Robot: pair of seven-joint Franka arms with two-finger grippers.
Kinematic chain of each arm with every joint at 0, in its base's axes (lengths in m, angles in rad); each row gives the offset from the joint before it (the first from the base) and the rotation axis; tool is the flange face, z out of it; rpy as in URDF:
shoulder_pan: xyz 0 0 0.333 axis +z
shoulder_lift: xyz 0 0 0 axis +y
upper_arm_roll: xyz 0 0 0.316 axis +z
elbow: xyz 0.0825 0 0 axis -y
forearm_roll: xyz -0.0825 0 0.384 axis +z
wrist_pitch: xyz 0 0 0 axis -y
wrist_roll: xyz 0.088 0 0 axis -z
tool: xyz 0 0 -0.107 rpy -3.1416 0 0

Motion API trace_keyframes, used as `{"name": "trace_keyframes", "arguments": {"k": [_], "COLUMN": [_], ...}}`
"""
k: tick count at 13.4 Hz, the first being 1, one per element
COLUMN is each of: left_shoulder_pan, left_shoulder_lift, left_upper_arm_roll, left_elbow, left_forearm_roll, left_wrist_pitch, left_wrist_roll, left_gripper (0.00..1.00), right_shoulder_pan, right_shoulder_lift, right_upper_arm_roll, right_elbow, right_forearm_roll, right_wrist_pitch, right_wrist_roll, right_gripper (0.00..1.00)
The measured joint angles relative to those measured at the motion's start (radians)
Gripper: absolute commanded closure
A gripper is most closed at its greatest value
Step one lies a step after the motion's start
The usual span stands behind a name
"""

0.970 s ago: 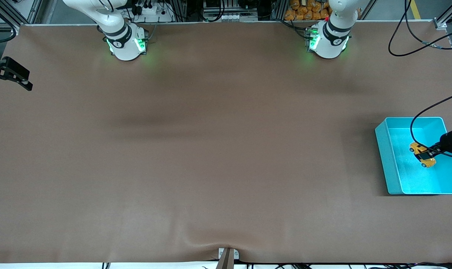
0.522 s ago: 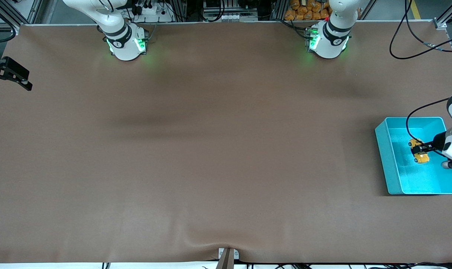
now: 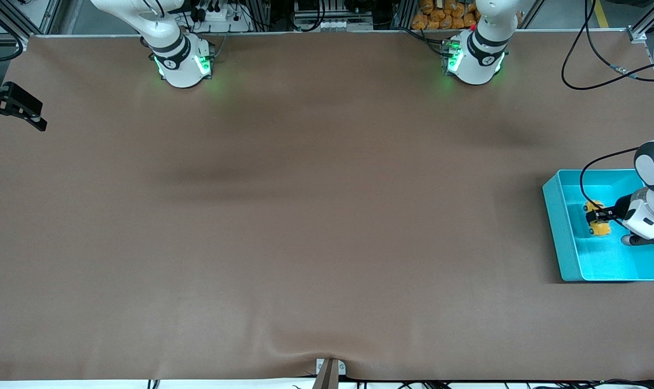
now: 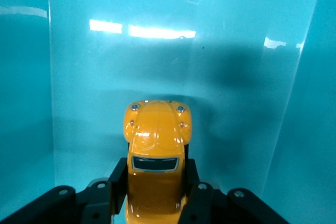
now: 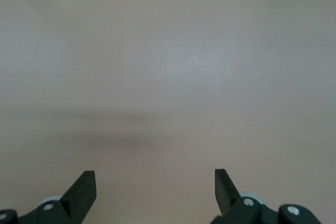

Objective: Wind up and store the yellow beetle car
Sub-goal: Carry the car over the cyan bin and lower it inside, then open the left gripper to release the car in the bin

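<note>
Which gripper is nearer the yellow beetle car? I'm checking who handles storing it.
Left. The left gripper is shut on the yellow beetle car inside the teal bin. The right gripper waits open over bare table at the right arm's end.

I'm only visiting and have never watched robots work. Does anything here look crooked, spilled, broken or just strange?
Nothing stands out. The left pincer is shut on the yellow beetle car, holding it inside the teal bin at the left arm's end of the table; the car looks whole. The right pincer waits open over the bare brown table. Nothing is spilled.
</note>
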Motion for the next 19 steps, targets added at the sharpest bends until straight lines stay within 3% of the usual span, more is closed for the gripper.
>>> {"name": "trace_keyframes", "arguments": {"k": [11,12,13,14,15,19], "left_shoulder_pan": [0.0,0.0,0.0,0.0,0.0,0.001], "left_shoulder_lift": [0.042,0.042,0.042,0.042,0.042,0.018], "left_upper_arm_roll": [-0.004,-0.004,-0.005,-0.005,-0.007,-0.019], "left_elbow": [-0.018,-0.018,-0.018,-0.018,-0.018,-0.005], "left_forearm_roll": [0.039,0.065,0.088,0.099,0.103,0.104], "left_wrist_pitch": [0.059,0.059,0.059,0.059,0.059,0.061], "left_wrist_roll": [0.019,0.019,0.019,0.019,0.019,0.019], "left_gripper": [1.0,0.96,0.68,0.15,0.0,0.0], "right_shoulder_pan": [0.0,0.0,0.0,0.0,0.0,0.0], "right_shoulder_lift": [0.006,0.006,0.006,0.006,0.006,0.006], "right_upper_arm_roll": [0.0,0.0,0.0,0.0,0.0,0.0], "right_elbow": [0.0,0.0,0.0,0.0,0.0,0.0], "right_forearm_roll": [0.0,0.0,0.0,0.0,0.0,0.0], "right_wrist_pitch": [-0.001,-0.001,-0.001,-0.001,-0.001,-0.001], "right_wrist_roll": [0.0,0.0,0.0,0.0,0.0,0.0], "right_gripper": [0.0,0.0,0.0,0.0,0.0,0.0]}}
